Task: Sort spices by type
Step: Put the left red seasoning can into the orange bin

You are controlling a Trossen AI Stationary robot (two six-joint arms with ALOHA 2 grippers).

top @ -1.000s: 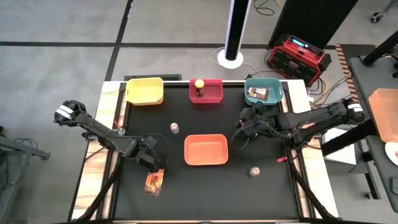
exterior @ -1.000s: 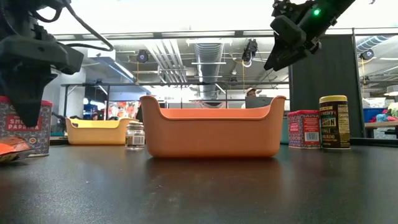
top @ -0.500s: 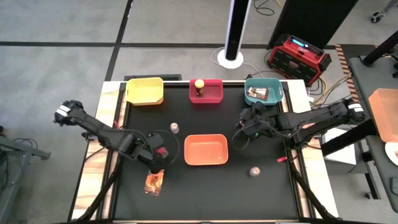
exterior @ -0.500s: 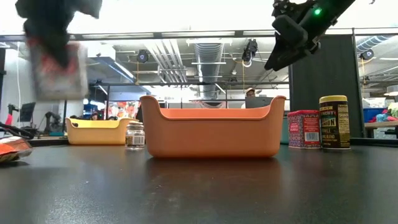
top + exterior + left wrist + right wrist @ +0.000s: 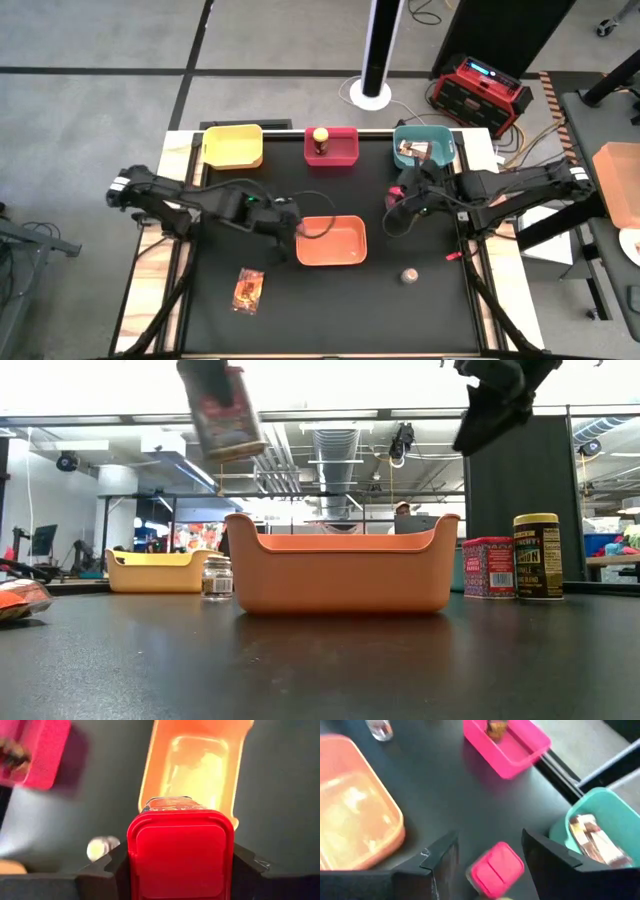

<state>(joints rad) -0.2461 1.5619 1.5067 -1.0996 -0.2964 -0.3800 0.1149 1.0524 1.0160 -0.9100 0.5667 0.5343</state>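
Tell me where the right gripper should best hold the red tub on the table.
Its flat side walls, from straight above: the red tub stands upright and blocky, lid up, below the open right gripper, whose fingers flank it.

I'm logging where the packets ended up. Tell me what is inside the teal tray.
The teal tray holds one flat printed packet, lying against its left side in the high view; the right wrist view shows it too. Anything underneath the packet is covered.

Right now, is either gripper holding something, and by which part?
The left gripper holds a red tub by its sides, near the lid. The right gripper is open, empty.
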